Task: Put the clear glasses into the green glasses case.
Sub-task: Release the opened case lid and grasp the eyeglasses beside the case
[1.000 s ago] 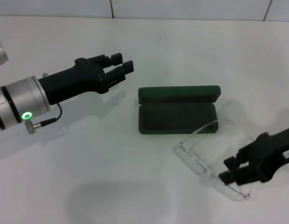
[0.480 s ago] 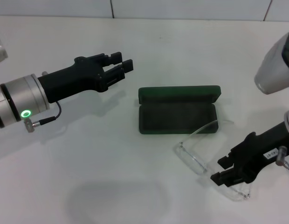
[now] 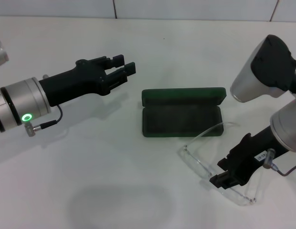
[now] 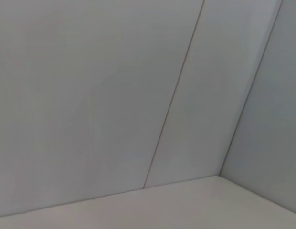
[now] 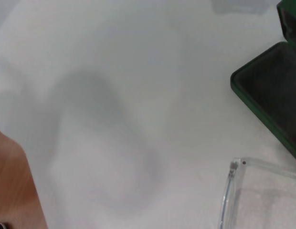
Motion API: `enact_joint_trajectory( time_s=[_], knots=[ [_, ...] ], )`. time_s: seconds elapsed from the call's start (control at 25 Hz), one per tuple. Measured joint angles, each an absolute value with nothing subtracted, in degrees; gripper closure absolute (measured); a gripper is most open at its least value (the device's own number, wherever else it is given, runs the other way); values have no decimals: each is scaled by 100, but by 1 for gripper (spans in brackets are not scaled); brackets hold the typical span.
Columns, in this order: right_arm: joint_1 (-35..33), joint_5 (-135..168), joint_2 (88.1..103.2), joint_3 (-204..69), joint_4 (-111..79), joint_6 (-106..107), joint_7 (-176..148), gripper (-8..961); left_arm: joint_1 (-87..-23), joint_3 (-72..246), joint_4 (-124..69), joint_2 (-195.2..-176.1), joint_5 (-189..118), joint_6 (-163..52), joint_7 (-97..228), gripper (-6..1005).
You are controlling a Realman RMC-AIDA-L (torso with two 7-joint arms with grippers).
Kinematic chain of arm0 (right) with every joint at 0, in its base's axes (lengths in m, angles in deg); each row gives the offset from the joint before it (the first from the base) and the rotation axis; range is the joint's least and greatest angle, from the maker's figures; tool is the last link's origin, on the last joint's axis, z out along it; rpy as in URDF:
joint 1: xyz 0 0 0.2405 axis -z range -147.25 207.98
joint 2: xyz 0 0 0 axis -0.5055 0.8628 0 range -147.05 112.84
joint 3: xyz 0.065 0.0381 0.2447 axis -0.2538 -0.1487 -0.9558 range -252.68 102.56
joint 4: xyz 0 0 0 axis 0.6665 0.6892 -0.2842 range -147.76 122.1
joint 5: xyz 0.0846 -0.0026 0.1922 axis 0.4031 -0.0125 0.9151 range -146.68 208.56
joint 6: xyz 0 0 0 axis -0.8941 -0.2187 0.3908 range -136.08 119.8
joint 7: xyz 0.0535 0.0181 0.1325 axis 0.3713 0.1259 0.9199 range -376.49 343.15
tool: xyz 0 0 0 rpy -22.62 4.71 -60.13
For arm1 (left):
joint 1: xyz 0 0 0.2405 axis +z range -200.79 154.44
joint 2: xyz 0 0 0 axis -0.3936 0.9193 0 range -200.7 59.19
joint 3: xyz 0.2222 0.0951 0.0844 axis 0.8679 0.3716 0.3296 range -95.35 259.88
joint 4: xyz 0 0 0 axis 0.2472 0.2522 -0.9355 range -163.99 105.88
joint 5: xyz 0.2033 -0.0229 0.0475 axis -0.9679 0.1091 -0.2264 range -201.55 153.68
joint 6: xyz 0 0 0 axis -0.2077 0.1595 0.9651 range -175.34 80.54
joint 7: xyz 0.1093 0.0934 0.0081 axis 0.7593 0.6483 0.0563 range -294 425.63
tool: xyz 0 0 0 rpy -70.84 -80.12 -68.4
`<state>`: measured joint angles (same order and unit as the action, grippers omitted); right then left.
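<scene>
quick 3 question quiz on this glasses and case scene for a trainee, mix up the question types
1. True or false: the green glasses case lies open with nothing inside.
2. Which gripper is at the clear glasses? A) left gripper B) right gripper C) neither
3. Fill in: the left gripper hovers above the table to the case's ___ side.

Key:
1. True; the dark lining is bare.
2. B; the right gripper sits over the glasses' front, which lie on the table in front of the case.
3. Left, apart from the case.
</scene>
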<state>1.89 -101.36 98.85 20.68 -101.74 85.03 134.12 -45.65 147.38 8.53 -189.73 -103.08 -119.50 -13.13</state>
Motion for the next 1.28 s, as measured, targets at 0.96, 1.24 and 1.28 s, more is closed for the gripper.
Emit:
enact_joint_trajectory(
  time_s=[0.96,1.24,1.28],
  knots=[
    [-443,-10108,9908,2819,-8880,7682,13641,546,-4578,14730,854,-19001,-10400,-11944,-1284,573],
    [-418,-10097,9908,2811,-8896,7661,13661,566,-4585,14715,847,-19003,-10401,-11938,-1284,573],
    [-414,-10098,9908,2803,-8896,7665,13665,582,-4585,14714,847,-19003,-10401,-11937,-1284,573]
  ],
)
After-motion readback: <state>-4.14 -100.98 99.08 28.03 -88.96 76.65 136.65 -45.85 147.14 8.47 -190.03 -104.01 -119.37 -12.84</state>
